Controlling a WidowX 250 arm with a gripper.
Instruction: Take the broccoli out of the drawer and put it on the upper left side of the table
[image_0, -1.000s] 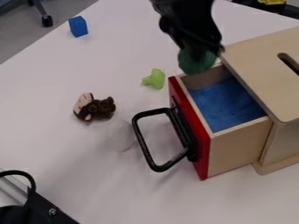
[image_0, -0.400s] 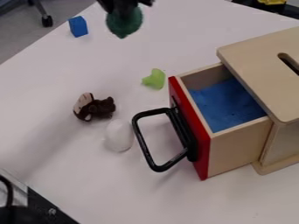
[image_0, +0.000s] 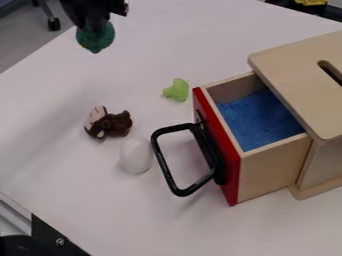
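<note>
Looks like a robotics lab, though could nearly pass for an office. Judged so from a black robot arm (image_0: 83, 11) above a white surface (image_0: 67, 185), a black plate (image_0: 48, 231) with a screw (image_0: 59, 242) at lower left, and a caster wheel (image_0: 53, 24) on grey floor (image_0: 20, 50) beyond.

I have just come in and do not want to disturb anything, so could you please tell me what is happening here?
A robot arm holds the dark green broccoli in its end effector, over the upper left part of the table. The broccoli appears raised, not yet put down. The drawer is open, with blue cloth inside. A light green toy, a brown toy and a white egg lie on the table.
</note>
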